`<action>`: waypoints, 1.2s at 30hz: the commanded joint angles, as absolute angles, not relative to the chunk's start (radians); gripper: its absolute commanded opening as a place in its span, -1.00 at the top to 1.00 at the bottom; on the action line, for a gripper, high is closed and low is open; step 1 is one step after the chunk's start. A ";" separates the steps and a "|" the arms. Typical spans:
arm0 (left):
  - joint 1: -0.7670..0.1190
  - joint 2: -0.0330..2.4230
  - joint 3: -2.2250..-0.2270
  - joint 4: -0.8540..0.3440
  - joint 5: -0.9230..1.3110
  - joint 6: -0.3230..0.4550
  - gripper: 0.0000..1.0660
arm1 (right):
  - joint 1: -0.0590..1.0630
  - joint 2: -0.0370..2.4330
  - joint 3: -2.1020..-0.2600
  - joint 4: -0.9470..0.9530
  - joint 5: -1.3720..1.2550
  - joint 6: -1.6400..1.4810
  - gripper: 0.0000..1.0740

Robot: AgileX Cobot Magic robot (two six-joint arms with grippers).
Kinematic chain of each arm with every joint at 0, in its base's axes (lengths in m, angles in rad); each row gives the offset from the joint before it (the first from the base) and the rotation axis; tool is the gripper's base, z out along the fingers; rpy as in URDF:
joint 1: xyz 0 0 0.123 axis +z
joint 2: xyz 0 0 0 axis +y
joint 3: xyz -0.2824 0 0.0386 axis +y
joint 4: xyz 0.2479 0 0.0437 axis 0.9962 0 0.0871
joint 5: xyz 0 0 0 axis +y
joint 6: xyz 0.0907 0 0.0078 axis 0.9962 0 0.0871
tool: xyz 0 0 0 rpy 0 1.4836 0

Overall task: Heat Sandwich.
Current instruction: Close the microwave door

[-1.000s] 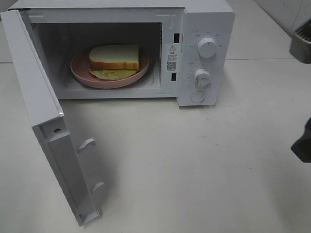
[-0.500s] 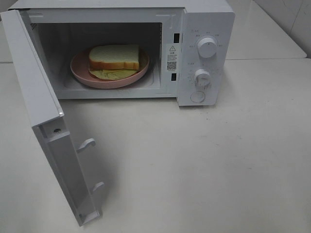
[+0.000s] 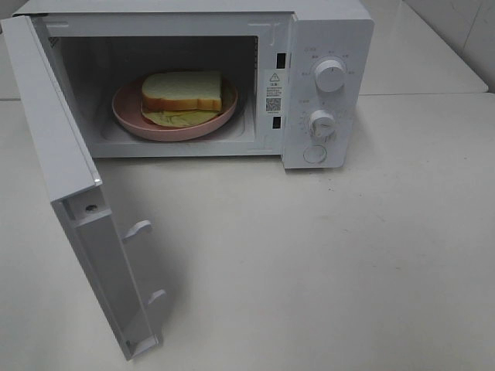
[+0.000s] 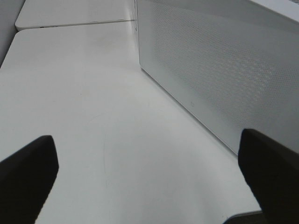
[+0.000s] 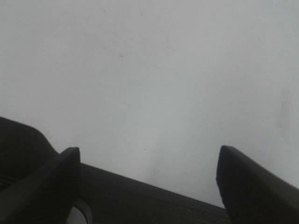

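The sandwich, thick white bread with brown crust and pale yellow-green filling, lies on a round pink plate inside the open white microwave. The microwave door stands swung out to the front left. Neither gripper shows in the exterior high view. In the left wrist view my left gripper is open and empty above the white table, beside the microwave's perforated side wall. In the right wrist view my right gripper is open and empty over bare white table.
The microwave has two knobs and a button on its right panel. The white table stretches in front and to the right. A table seam runs behind at the right.
One second ago the right arm showed at the right edge of the exterior high view; it has since withdrawn out of view. Sandwich, plate and door have not moved.
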State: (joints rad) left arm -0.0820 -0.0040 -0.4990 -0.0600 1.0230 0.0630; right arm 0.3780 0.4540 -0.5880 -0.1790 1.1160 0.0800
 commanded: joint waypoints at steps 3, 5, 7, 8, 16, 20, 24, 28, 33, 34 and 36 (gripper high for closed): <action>-0.087 -0.030 -0.505 -0.057 1.018 0.063 -0.94 | 0.272 0.323 -0.540 -0.172 1.083 0.062 -0.42; -0.087 -0.030 -0.505 -0.057 1.018 0.063 -0.94 | 0.255 0.302 -0.532 -0.172 1.082 0.062 -0.42; -0.087 -0.030 -0.505 -0.057 1.018 0.063 -0.94 | 0.211 0.244 -0.520 -0.152 1.061 0.062 -0.42; -0.087 -0.030 -0.505 -0.057 1.018 0.063 -0.94 | 0.195 0.225 -0.516 -0.136 1.056 0.062 -0.42; -0.087 -0.030 -0.505 -0.057 1.018 0.063 -0.94 | 0.089 0.097 -0.504 -0.078 1.037 0.030 -0.42; -0.087 -0.030 -0.505 -0.057 1.018 0.063 -0.94 | 0.059 0.027 -0.504 -0.077 1.037 0.029 -0.42; -0.087 -0.030 -0.505 -0.057 1.018 0.063 -0.94 | 0.058 -0.015 -0.504 -0.075 1.037 0.028 -0.42; -0.087 -0.030 -0.505 -0.057 1.018 0.063 -0.94 | 0.058 -0.031 -0.504 -0.075 1.037 0.029 -0.42; -0.087 -0.030 -0.505 -0.057 1.018 0.063 -0.94 | 0.058 -0.031 -0.504 -0.075 1.037 0.030 -0.42; -0.087 -0.030 -0.505 -0.057 1.018 0.063 -0.94 | 0.058 -0.030 -0.504 -0.075 1.037 0.029 -0.42; -0.087 -0.030 -0.505 -0.057 1.018 0.063 -0.94 | 0.058 -0.030 -0.504 -0.075 1.037 0.029 -0.42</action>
State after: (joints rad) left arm -0.0820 -0.0040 -0.4990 -0.0600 1.0230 0.0630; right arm 0.0650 -0.0030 -0.5050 -0.0780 1.0460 0.0360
